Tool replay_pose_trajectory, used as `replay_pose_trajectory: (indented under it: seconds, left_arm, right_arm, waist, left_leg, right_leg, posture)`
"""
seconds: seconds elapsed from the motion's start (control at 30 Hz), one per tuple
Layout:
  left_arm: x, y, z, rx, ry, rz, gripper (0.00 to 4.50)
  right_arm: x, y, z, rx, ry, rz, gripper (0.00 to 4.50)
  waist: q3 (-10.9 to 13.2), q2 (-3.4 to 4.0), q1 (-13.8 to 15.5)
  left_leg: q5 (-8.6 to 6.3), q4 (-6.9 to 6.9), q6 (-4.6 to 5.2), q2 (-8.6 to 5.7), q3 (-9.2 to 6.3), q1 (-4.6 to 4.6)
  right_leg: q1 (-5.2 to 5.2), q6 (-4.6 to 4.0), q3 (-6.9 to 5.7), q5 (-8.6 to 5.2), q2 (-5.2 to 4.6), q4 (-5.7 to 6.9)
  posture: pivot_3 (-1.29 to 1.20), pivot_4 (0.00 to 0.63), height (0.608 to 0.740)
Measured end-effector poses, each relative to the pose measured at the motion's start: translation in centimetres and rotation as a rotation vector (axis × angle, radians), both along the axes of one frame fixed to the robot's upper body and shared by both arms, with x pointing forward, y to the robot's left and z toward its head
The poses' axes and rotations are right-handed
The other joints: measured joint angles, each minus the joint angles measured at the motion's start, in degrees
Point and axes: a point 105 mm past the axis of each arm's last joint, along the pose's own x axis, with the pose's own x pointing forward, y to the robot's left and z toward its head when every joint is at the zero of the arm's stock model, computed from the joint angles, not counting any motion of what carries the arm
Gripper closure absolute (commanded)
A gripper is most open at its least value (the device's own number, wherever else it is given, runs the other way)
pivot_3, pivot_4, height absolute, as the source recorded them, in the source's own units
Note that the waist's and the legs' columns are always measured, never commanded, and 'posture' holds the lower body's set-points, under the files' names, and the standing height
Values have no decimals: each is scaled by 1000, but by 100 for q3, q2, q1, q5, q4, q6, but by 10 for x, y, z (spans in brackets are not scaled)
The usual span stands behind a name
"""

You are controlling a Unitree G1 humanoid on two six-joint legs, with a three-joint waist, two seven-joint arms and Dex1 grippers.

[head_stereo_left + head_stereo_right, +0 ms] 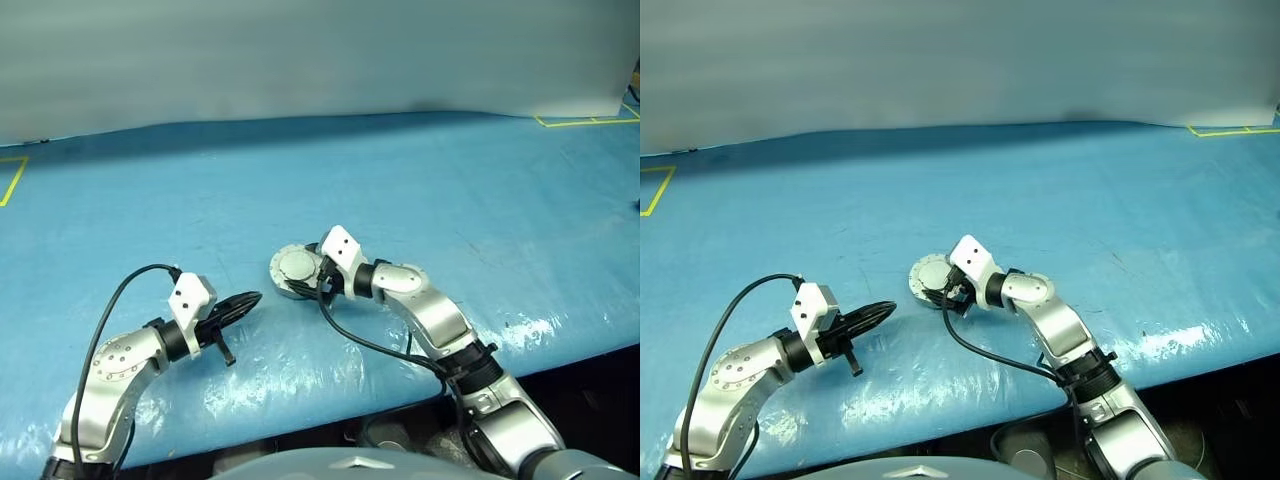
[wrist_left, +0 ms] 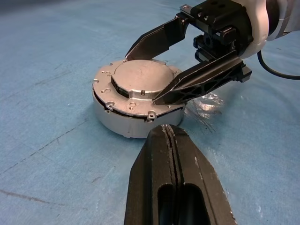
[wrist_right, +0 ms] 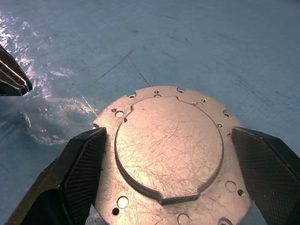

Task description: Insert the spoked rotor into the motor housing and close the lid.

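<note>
Lid (image 3: 168,150) down on motor housing (image 2: 123,124); right gripper (image 2: 154,77) astride, spread

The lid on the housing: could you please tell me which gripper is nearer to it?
Right. The right gripper is open with its jaws on either side of the lid. The left gripper is shut and is held apart from it above the blue table.

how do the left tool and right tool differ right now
The left tool has its fingers pressed shut together; the right tool has its fingers spread wide open. The left tool hangs off to one side, apart from the motor housing; the right tool straddles the closed lid, one finger on each side. Both have two black fingers and point toward the housing.
</note>
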Motion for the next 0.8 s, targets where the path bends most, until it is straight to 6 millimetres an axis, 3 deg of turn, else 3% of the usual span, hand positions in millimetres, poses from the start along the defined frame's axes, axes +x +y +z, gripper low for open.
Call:
replay_pose_trajectory:
  seconds: [0.17,0.6,0.8]
  left_arm:
    - [0,0,1,4,-8,5,4500]
    - [9,-3,9,17,-53,3,4500]
    - [9,-6,9,25,-54,-12,4500]
  right_arm:
    - [1,4,0,-15,-31,13,1466]
    - [0,5,-3,-23,-29,5,1465]
    - [2,-12,0,27,36,-21,1465]
  waist:
    - [0,0,0]
    - [-1,1,-2]
    - [-2,1,21]
  left_leg:
    - [0,0,-1,0,1,0]
    - [1,0,-2,-1,2,2]
    - [0,0,0,0,-1,1]
  right_leg:
    - [0,0,1,0,0,0]
    - [2,-1,0,0,0,1]
    - [4,0,1,0,-5,-1]
  posture:
    - [0,150,740]
    - [0,150,740]
    - [0,150,740]
